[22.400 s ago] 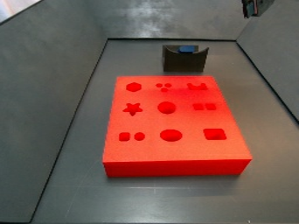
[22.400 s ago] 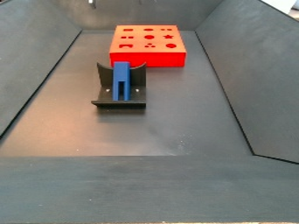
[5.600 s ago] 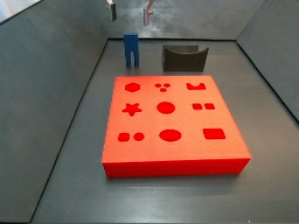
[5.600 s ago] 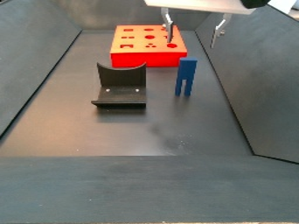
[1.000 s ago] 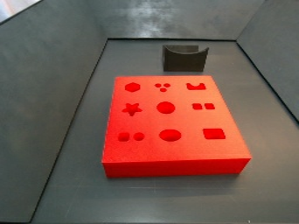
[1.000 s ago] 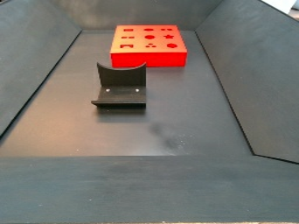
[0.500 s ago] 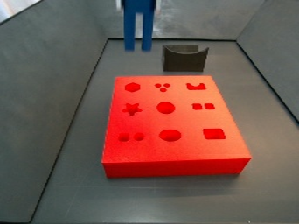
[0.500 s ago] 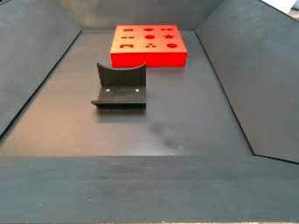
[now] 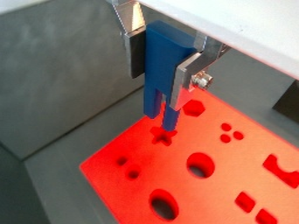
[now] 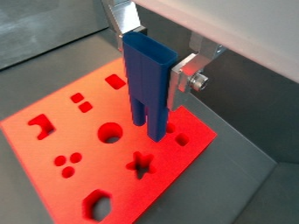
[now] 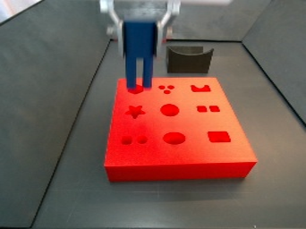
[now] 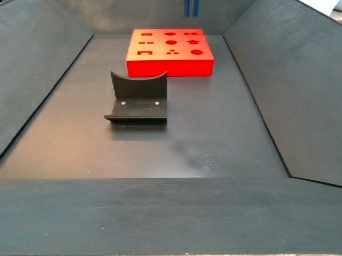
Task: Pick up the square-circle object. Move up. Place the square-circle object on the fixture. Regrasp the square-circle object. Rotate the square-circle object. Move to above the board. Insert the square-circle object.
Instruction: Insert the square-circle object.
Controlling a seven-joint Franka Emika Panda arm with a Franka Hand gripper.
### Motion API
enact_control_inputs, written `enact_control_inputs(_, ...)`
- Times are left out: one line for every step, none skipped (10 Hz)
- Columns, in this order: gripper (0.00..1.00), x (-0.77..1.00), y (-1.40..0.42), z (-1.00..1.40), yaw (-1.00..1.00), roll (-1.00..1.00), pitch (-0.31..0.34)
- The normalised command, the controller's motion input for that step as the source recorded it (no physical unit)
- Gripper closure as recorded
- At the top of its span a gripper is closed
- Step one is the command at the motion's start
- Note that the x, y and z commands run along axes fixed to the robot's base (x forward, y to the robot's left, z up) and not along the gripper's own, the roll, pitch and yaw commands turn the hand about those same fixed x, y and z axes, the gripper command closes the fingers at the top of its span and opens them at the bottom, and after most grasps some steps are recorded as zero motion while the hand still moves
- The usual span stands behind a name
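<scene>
Gripper: one (image 9: 162,54), above the board's far-left part in a side view (image 11: 140,16); its silver fingers (image 10: 191,67) are pressed against the flat sides of the square-circle object, pinching it.
Square-circle object: one, blue (image 10: 149,80), held upright with its two prongs pointing down; the prongs hang over the board near the hexagon hole in a side view (image 11: 139,55); whether the tips touch the red face cannot be told. Only a blue sliver shows at the upper edge of a side view (image 12: 191,6).
Board: one, red slab (image 11: 191,148) lying flat on the dark floor; also seen in both wrist views (image 9: 222,184) (image 10: 70,179) and in a side view (image 12: 171,60).
Board holes: ten or so groups of shaped recesses, among them a star (image 11: 135,112), a large circle (image 11: 171,110) and an oval (image 11: 174,139); all that show are unfilled.
Fixture: one, dark (image 12: 136,98), standing on the floor apart from the board; nothing sits in its notch (image 11: 189,59).
</scene>
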Motion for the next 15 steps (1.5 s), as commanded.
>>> enact_control_inputs(1.00, 0.00, -0.74, -0.55, 0.13, 0.32, -0.154)
enact_control_inputs(1.00, 0.00, -0.79, -0.57, 0.11, 0.30, -0.174)
enact_control_inputs(1.00, 0.00, -0.84, -0.56, 0.05, 0.29, -0.209)
enact_control_inputs(1.00, -0.01, -0.73, -0.49, 0.00, 0.27, -0.241)
enact_control_inputs(1.00, -0.06, -0.50, -0.36, 0.03, 0.24, -0.156)
enact_control_inputs(1.00, -0.12, -0.21, -0.18, 0.10, 0.16, -0.084)
enact_control_inputs(1.00, -0.07, -0.09, -0.14, 0.09, 0.08, -0.030)
enact_control_inputs(1.00, 0.00, -0.06, -0.21, 0.02, 0.00, 0.000)
enact_control_inputs(1.00, 0.05, -0.02, -0.31, 0.00, 0.00, -0.007)
enact_control_inputs(1.00, 0.13, -0.01, -0.30, 0.00, 0.00, 0.000)
enact_control_inputs(1.00, 0.26, -0.03, -0.27, 0.00, 0.00, 0.000)
enact_control_inputs(1.00, 0.34, 0.00, -0.24, 0.00, 0.00, 0.021)
enact_control_inputs(1.00, 0.25, 0.00, -0.28, -0.01, 0.00, 0.007)
enact_control_inputs(1.00, 0.26, 0.00, -0.35, -0.07, 0.02, 0.014)
enact_control_inputs(1.00, 0.21, 0.00, -0.46, -0.15, 0.04, 0.016)
